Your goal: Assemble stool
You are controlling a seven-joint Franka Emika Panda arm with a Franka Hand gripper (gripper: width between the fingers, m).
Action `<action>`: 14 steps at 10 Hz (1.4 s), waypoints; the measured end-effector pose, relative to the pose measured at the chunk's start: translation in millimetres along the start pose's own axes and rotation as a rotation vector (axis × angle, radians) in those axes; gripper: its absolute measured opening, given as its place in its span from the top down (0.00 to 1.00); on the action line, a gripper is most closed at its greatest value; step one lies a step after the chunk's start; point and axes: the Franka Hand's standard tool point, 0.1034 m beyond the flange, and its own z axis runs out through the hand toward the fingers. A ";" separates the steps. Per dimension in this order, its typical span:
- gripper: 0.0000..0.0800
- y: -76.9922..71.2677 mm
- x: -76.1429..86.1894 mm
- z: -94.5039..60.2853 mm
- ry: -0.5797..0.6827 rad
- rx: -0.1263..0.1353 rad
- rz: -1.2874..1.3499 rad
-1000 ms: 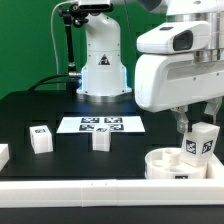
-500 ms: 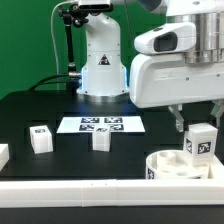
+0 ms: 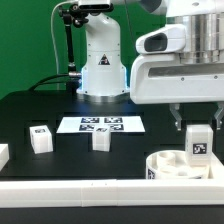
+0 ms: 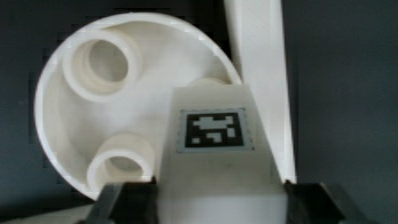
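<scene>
My gripper [image 3: 197, 127] is shut on a white block leg [image 3: 197, 143] with a black-and-white tag, holding it upright just above the round white seat [image 3: 165, 166] at the exterior view's right. In the wrist view the leg [image 4: 217, 130] runs out from between my dark fingers [image 4: 135, 200] over the seat [image 4: 71, 115], which shows two round holes. Two loose legs [image 3: 40, 138] [image 3: 101, 139] stand on the black table to the exterior view's left.
The marker board [image 3: 100, 125] lies flat behind the loose legs. A white robot base [image 3: 100, 65] stands at the back. A long white rail [image 3: 90, 196] edges the table's front. Another white piece [image 3: 3, 155] shows at the left edge.
The held leg has swung from tilted to upright over the seat, its tag now facing the exterior camera. The grip has not changed.
</scene>
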 end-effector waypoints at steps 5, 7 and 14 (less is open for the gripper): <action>0.58 -2.2 -1.4 0.3 -0.008 0.014 0.401; 0.58 -3.7 -1.8 0.2 -0.014 0.020 0.531; 0.58 -5.6 -1.0 -0.2 -0.057 0.063 0.933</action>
